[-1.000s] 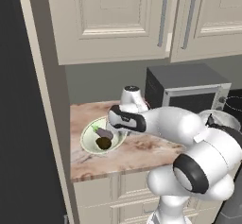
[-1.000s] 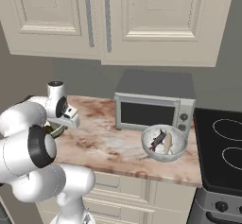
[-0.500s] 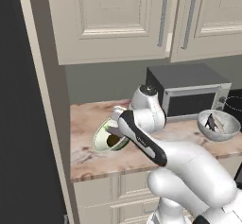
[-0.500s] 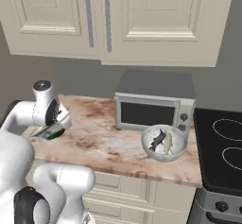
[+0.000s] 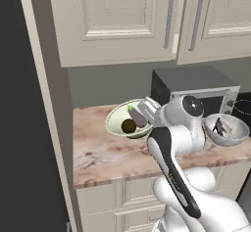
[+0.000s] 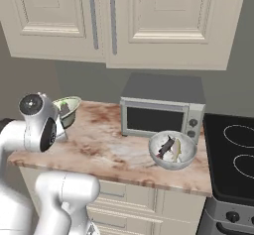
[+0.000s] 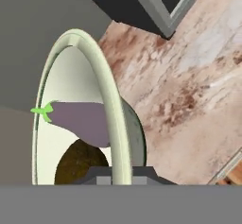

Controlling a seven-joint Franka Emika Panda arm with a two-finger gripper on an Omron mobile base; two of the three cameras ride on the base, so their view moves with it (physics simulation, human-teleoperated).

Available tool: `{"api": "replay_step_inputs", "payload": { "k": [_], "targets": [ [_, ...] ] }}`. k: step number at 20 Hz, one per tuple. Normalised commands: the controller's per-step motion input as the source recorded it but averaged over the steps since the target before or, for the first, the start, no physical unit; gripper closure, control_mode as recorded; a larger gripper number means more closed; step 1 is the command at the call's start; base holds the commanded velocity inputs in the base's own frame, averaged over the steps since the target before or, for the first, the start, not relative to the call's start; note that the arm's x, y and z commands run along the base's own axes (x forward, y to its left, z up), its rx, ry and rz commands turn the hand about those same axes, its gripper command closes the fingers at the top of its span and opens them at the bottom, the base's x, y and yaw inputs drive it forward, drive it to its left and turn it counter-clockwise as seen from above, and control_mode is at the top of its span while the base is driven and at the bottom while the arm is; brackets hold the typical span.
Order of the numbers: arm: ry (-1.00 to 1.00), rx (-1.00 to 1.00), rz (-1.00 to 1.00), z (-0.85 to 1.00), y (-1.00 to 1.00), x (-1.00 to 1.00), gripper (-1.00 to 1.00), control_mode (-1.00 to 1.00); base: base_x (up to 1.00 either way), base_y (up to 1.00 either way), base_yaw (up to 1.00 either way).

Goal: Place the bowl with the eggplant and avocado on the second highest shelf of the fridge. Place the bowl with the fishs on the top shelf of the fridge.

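Gripper point(image 5: 142, 112) clamped on the rim of the glossy cream-and-pale-green bowl point(image 5: 119, 122), held tilted above the marble counter point(image 5: 105, 152); purple eggplant point(image 7: 80, 121) and dark avocado point(image 7: 81, 164) lie inside. Grey stone-look bowl point(image 6: 171, 152) of fish point(image 6: 170, 147) sits before the microwave point(image 6: 161, 114). No legible writing.

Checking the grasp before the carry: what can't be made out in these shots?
- Fingertips on the pale green bowl: hand view, cut off by the bottom edge; only the rim running between them shows.
- Gripper: left base view, too small to make out the fingers against the bowl.
- Eggplant and avocado: right base view, small, indistinct and partly hidden by the arm.
- Fish in the grey bowl: too small for detail.
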Motion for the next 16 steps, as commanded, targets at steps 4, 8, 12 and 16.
{"api": "replay_step_inputs", "payload": {
  "k": [4,8,12,16],
  "targets": [
    [-0.15,0.20,-0.29,1.00,-0.42,-0.66,1.00,-1.00,0.00,0.00,0.00],
    [-0.05,0.23,-0.24,0.99,-0.47,-0.62,1.00,-1.00,0.00,0.00,0.00],
    [-0.04,0.26,-0.13,0.53,-0.75,-0.61,1.00,-1.00,0.00,0.00,0.00],
    [-0.03,0.04,-0.07,0.00,-0.15,-0.10,1.00,-1.00,0.00,0.00,0.00]
  ]
}}
